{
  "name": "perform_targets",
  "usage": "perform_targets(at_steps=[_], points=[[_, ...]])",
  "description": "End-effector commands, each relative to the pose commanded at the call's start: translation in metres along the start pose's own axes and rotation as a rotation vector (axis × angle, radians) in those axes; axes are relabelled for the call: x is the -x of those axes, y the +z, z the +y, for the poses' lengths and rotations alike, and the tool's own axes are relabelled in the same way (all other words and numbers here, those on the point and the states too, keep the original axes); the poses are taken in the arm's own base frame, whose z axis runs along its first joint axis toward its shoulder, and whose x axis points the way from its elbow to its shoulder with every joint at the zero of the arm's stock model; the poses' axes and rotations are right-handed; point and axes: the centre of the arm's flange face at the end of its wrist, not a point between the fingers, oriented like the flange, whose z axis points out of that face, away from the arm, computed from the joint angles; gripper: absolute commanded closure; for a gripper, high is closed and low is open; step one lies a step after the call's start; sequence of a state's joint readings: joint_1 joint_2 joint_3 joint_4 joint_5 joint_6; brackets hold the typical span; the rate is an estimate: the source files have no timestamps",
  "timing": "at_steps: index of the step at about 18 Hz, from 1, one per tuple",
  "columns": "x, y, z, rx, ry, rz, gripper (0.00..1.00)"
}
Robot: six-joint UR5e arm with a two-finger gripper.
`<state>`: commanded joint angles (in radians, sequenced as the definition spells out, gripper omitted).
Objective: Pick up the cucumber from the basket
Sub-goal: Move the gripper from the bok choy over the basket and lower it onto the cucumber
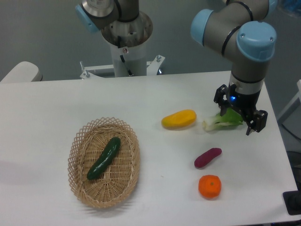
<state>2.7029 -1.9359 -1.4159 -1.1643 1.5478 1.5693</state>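
The dark green cucumber (104, 157) lies diagonally inside the oval wicker basket (79, 181) at the front left of the table. Nothing touches it. My gripper (236, 117) is far to the right, near the table's right edge, pointing down. Its fingers (256, 121) stand apart, open, straddling the leafy end of a light-green bok choy (220, 122) that rests on the table. The cucumber is roughly 280 pixels left of the gripper and lower in the view.
A yellow mango (178, 119) lies left of the bok choy. A purple sweet potato (207, 157) and an orange (209, 186) sit in front of the gripper. The robot base (127, 42) stands at the table's back edge.
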Motion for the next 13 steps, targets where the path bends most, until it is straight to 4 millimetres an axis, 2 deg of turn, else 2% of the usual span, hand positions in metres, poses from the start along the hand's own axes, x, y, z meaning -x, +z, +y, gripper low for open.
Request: perform_targets(at_steps=[4, 8, 13], points=[[-0.006, 0.005, -0.009, -0.004, -0.005, 0.029, 0.00], [-0.022, 0.002, -0.036, -0.009, -0.052, 0.043, 0.00], [-0.051, 0.004, -0.114, -0.021, -0.175, 0.059, 0.00]])
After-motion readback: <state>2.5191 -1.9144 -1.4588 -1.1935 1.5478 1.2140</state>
